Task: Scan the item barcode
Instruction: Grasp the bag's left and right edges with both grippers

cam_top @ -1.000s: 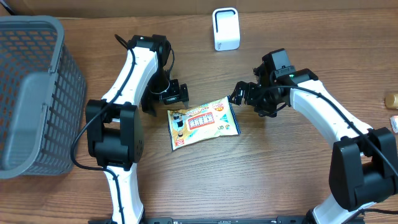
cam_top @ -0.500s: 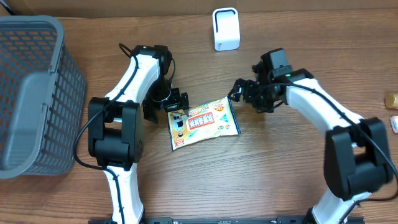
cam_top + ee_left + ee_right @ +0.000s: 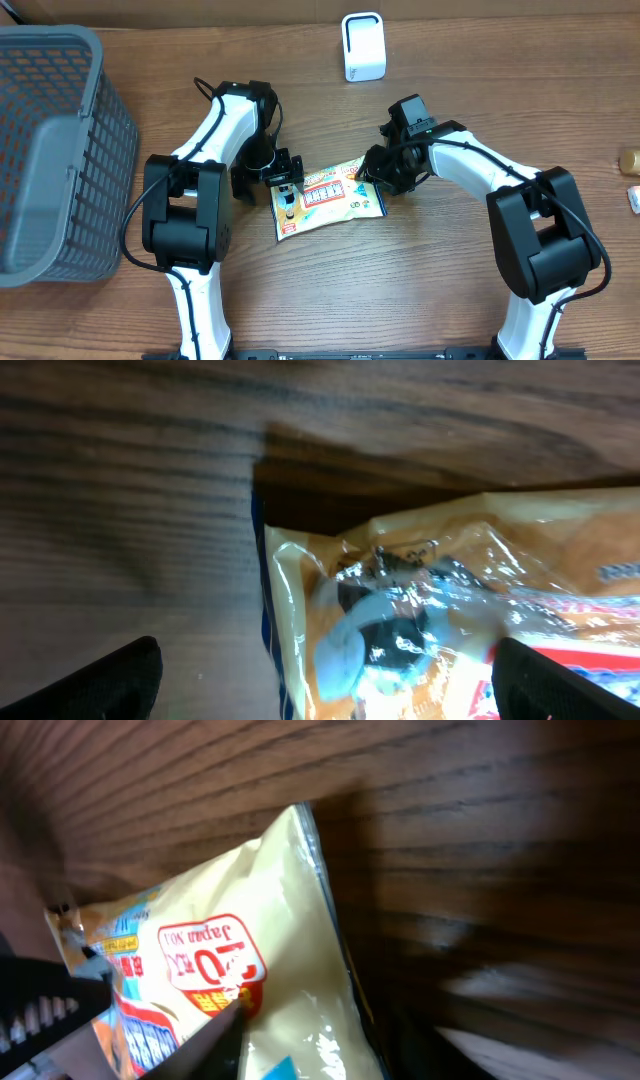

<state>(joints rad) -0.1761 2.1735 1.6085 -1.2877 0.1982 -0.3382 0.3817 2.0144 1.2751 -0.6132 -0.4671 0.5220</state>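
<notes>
The item, a flat yellow snack packet (image 3: 330,197), lies on the wooden table between the two arms. My left gripper (image 3: 286,190) hangs low over its left end. In the left wrist view the gripper (image 3: 340,690) is wide open, and its black fingertips (image 3: 120,685) straddle the packet's (image 3: 430,620) glossy left edge. My right gripper (image 3: 377,178) is at the packet's upper right corner. In the right wrist view the gripper (image 3: 340,1045) has one finger (image 3: 190,1050) resting on the printed face (image 3: 270,970) and the other beyond the edge, with a gap still showing. No barcode shows. The white scanner (image 3: 363,46) stands at the back.
A grey mesh basket (image 3: 55,150) fills the left side of the table. At the far right edge lie a small brownish object (image 3: 629,160) and a white one (image 3: 634,198). Bare wood runs along the front of the table.
My right gripper has moved left onto the packet's right corner, and its jaws have narrowed. My left gripper has moved slightly toward the front over the packet's left end and stayed open.
</notes>
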